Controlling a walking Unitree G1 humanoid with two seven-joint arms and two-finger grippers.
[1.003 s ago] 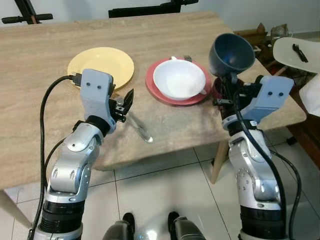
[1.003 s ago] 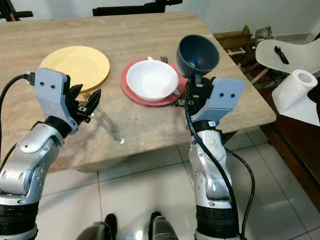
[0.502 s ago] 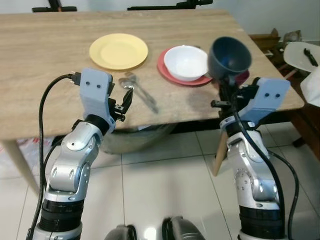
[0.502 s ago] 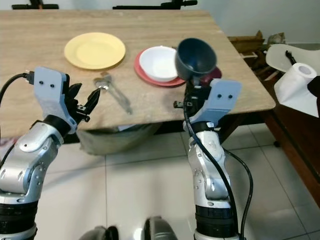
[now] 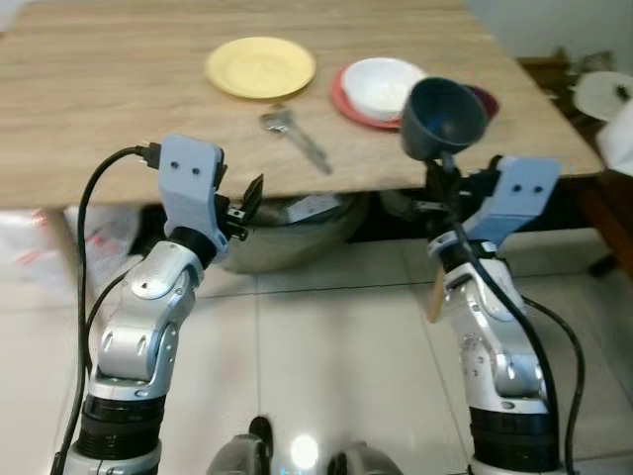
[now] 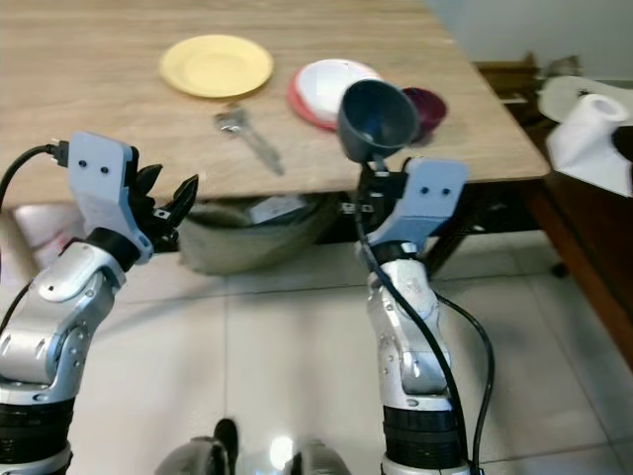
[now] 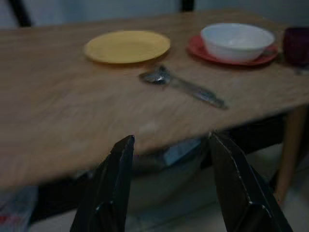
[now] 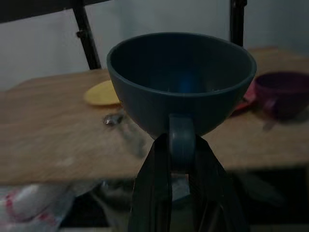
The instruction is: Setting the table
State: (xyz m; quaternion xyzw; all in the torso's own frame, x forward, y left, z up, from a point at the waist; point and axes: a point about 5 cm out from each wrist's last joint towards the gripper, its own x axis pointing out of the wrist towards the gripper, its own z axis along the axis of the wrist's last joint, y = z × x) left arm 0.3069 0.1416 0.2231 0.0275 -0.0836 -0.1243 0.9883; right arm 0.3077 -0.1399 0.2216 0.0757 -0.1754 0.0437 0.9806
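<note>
My right gripper (image 5: 444, 180) is shut on the handle of a dark blue cup (image 5: 445, 117), holding it upright in the air in front of the table's near edge. In the right wrist view, the fingers (image 8: 154, 193) clamp the cup's handle (image 8: 181, 145). My left gripper (image 5: 247, 196) is open and empty, just below and in front of the wooden table (image 5: 99, 119). On the table lie a yellow plate (image 5: 260, 66), a white bowl (image 5: 384, 79) on a red plate (image 5: 345, 100), a metal spoon (image 7: 178, 83) and a maroon cup (image 6: 427, 104).
A grey-green bag (image 5: 287, 226) sits under the table near the front edge. A paper roll (image 6: 584, 127) stands on a dark brown surface at the far right. Pale floor tiles (image 5: 316, 376) stretch between me and the table.
The whole view has shifted: the table now lies farther off, and more floor shows in front of it. The right gripper still holds the blue cup, and the left is still open.
</note>
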